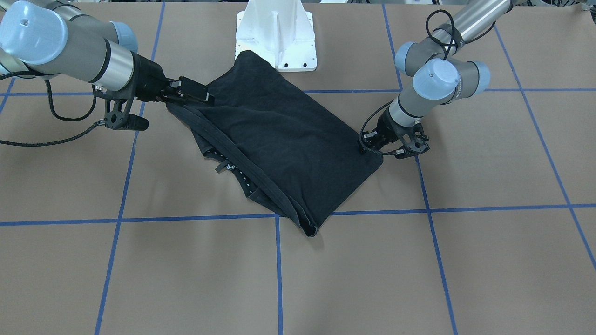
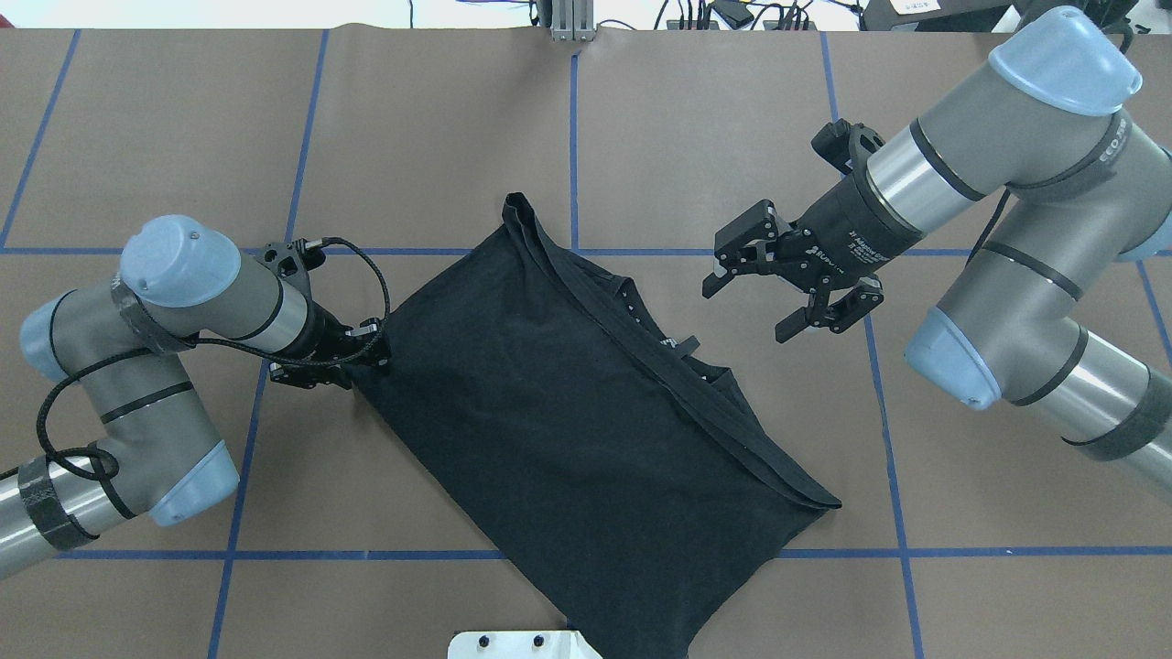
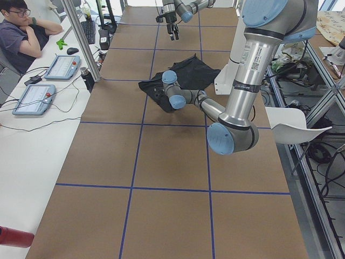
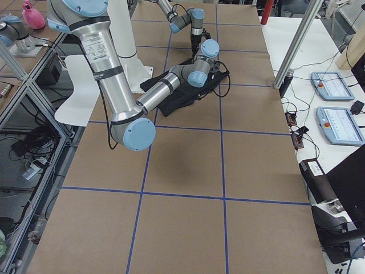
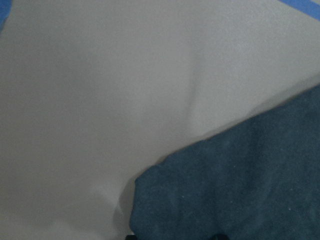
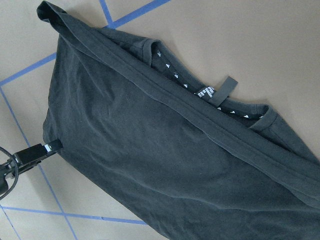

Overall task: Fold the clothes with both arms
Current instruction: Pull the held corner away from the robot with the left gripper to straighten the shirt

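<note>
The black T-shirt (image 2: 568,430) is lying folded into a long rectangle on the brown table (image 2: 439,137), in the middle between the two arms. The left gripper (image 2: 371,352) is sitting low at the table surface, touching the corner of the shirt on the robot's left. Its wrist camera is showing that corner close up against the bare table. Whether its fingers are pinching the cloth or only resting at it cannot be told. The right gripper (image 2: 751,300) is hanging above the table on the other side, near the shirt's collar edge. Its jaws are spread wide and holding nothing.

The cloth is soft, matte knit and is lying mostly flat with shallow creases. Along the edge facing the right arm, doubled layers are forming a thick rolled seam. The collar (image 6: 200,85) is peeking out there, showing a row of small white marks, a small label and a narrow hanging loop. The table cover is looking smooth and papery, and blue tape lines (image 2: 574,137) are dividing it into large squares.

In the overhead view the shirt's long axis is running diagonally. One narrow end is pointing away from the robot and a little to its left. The other end is reaching the white base (image 1: 277,37) and overlapping its edge.
</note>
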You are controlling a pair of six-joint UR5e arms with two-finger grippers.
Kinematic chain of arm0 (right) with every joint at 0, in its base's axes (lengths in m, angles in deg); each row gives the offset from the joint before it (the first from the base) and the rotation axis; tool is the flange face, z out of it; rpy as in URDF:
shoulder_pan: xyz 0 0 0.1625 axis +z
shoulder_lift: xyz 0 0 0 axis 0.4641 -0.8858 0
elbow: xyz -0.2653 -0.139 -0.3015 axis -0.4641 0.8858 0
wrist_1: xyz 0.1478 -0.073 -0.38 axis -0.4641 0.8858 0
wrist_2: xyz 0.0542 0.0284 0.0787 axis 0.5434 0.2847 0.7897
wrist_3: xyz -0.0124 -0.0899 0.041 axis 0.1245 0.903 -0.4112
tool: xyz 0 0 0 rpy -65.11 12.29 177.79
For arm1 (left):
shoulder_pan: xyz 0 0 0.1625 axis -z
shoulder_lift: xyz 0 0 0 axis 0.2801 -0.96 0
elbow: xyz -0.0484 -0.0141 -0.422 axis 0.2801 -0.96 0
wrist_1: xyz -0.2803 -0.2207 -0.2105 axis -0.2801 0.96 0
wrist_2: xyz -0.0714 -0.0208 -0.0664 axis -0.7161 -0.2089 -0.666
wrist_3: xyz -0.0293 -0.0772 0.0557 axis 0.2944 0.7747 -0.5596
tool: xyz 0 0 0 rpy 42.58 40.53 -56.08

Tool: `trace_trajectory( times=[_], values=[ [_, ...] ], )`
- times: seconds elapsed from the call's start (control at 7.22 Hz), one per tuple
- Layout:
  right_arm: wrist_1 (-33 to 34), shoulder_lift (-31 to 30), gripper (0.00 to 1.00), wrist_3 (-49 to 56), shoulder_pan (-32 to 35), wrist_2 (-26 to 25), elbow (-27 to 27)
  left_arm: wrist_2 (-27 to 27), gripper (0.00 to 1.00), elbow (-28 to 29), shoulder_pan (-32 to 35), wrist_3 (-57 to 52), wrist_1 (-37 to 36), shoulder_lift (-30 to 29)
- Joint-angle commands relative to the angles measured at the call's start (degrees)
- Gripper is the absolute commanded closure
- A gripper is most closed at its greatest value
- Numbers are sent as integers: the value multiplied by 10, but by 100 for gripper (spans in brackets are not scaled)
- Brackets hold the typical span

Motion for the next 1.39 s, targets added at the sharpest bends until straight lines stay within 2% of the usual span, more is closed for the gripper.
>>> trace_trajectory(
  times=[0.0, 0.14, 0.28, 0.69, 0.97, 1.25],
  values=[
    [0, -1, 0, 0, 1, 0, 0, 0, 55, 1, 0, 1, 0, -2],
    [0, -1, 0, 0, 1, 0, 0, 0, 69, 1, 0, 2, 0, -8],
    [0, -3, 0, 0, 1, 0, 1, 1, 100, 1, 0, 0, -2, -8],
    [0, -5, 0, 0, 2, 0, 0, 1, 100, -1, 5, 0, -5, -12],
    [0, -5, 0, 0, 9, 1, 0, 1, 100, 3, 42, -5, -6, -14],
    [0, -7, 0, -1, 13, -1, 1, 6, 100, 65, 81, -26, -7, -66]
  ],
)
